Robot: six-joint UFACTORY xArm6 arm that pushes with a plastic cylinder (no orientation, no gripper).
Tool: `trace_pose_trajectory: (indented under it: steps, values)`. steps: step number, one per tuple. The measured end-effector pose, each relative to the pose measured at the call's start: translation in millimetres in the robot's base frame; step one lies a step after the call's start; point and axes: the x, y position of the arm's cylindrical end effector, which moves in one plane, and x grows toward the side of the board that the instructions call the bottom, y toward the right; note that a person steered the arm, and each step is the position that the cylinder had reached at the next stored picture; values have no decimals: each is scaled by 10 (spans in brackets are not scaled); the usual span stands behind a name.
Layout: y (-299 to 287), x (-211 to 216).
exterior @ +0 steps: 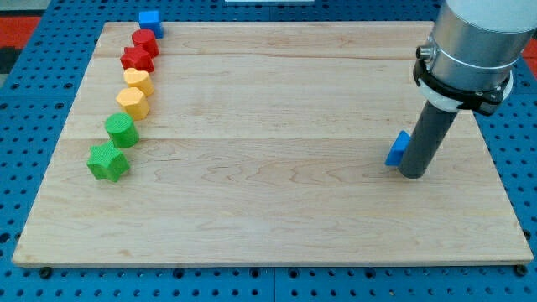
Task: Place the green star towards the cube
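On the wooden bench (277,201), the green star (107,162) sat at the bottom of a curved line of blocks along the view's left, just beside a green round block (122,130). My tip (413,174) rested far off at the view's right, touching a blue block (398,149), a triangular one, not the cube; another blue block (150,21) stood at the top left. The arm carried no claw, only the rod. A clean push would likely start from the star's left side, steering clear of its green neighbour.
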Motion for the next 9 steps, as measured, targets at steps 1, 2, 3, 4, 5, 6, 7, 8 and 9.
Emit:
trace_pose_trajectory:
  steps: [1, 2, 3, 4, 5, 6, 7, 8, 9]
  values:
    - [-3, -83]
    - [-16, -194]
    - [-16, -220]
    - [-98, 68]
    - [-425, 358]
    - [-966, 519]
    - [-1559, 615]
    - [-2168, 649]
    - [-2781, 668]
